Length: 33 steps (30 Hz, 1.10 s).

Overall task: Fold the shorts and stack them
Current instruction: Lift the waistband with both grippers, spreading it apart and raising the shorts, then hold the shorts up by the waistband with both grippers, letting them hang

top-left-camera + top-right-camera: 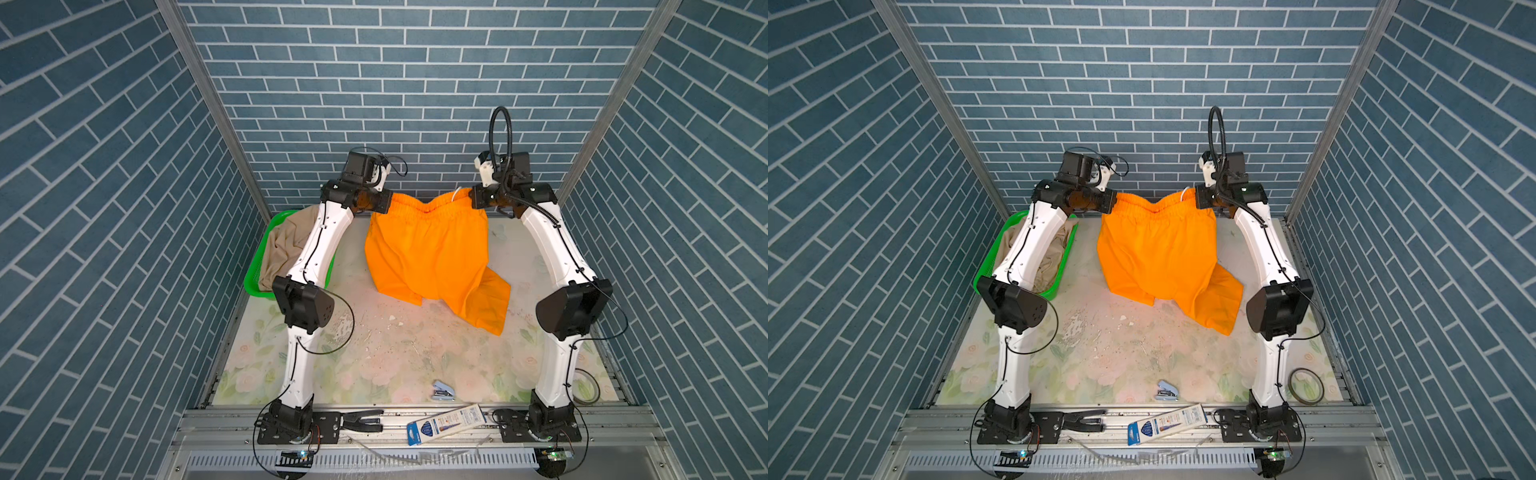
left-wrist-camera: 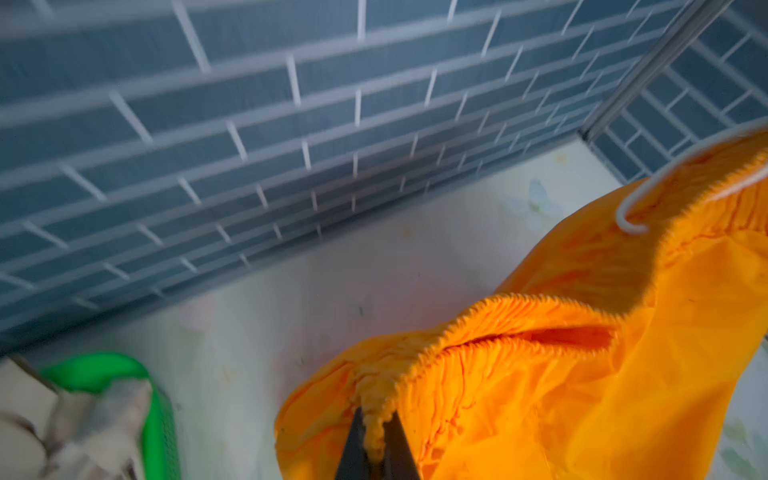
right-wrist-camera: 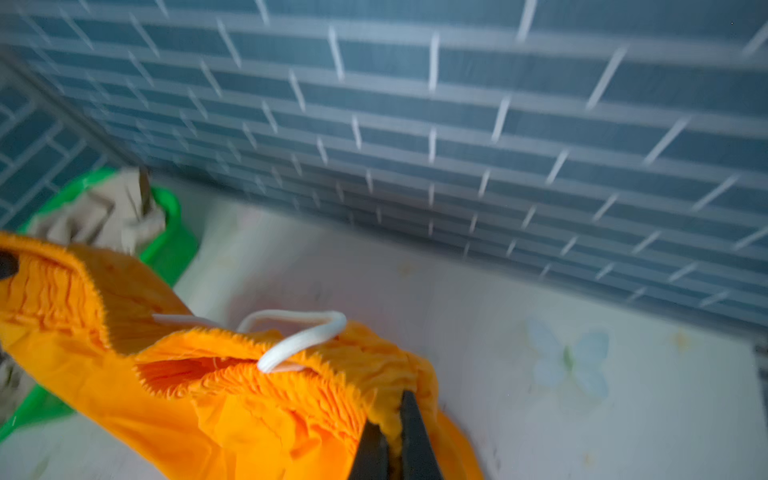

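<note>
The bright orange shorts (image 1: pixel 428 253) (image 1: pixel 1158 253) hang by the waistband between both grippers at the back of the table, with the legs trailing onto the floral surface. My left gripper (image 1: pixel 388 201) (image 2: pixel 376 411) is shut on the waistband's left end. My right gripper (image 1: pixel 473 197) (image 3: pixel 395 399) is shut on its right end. The waistband sags in the middle, and the white drawstring (image 3: pixel 299 340) loops out near the right gripper. The beige shorts (image 1: pixel 286 245) (image 3: pixel 99 212) lie crumpled in the green basket (image 1: pixel 253 282), partly hidden under the left arm.
The tiled back wall stands close behind both grippers. Near the front edge lie a small blue stapler (image 1: pixel 442 390), a blue and white box (image 1: pixel 446 422) and a black tool (image 1: pixel 361 419) on the rail. A tape roll (image 1: pixel 1307 384) lies at front right.
</note>
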Motion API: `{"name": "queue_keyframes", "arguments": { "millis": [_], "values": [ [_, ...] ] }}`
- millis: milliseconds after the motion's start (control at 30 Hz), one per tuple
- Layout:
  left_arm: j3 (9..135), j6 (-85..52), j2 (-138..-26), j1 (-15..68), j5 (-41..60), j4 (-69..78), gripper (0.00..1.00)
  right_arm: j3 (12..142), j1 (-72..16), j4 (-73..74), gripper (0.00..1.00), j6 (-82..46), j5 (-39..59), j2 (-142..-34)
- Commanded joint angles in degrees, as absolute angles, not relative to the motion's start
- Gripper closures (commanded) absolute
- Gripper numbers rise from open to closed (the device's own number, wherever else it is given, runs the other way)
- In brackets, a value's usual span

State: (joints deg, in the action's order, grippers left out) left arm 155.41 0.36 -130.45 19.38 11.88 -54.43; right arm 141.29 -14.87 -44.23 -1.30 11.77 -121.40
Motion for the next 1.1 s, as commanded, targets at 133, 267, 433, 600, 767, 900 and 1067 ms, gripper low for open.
{"name": "queue_keyframes", "arguments": {
  "millis": [133, 267, 433, 600, 767, 900, 1067],
  "values": [
    [143.63, 6.50, -113.57, 17.97, 9.34, -38.82, 1.00, 157.86, -11.14, -38.17, 1.00, 2.00, 19.13, -120.00],
    [121.08, 9.82, -99.42, 17.99, 5.17, -20.53, 1.00, 131.73, -10.86, -19.30, 1.00, 5.32, 19.42, -105.57],
    [120.71, 13.59, -98.97, 17.93, 3.11, -22.63, 1.00, 108.50, -9.60, -7.24, 1.00, 7.91, 21.88, -94.33],
    [131.46, 10.97, -104.50, 18.18, 3.33, -40.61, 1.00, 95.56, -9.45, -7.90, 1.00, 6.21, 19.01, -86.91],
    [141.60, 4.92, -104.90, 19.33, 1.03, -59.04, 1.00, 102.45, -9.49, -28.22, 1.00, 2.06, 20.46, -85.00],
    [144.46, 1.85, -100.48, 19.42, 9.49, -66.37, 0.99, 107.23, -9.56, -39.84, 1.00, -0.63, 23.83, -81.86],
    [137.28, 1.31, -90.14, 19.28, 15.89, -66.74, 0.97, 110.99, -9.57, -48.10, 1.00, -2.30, 29.41, -75.56]
  ]
}}
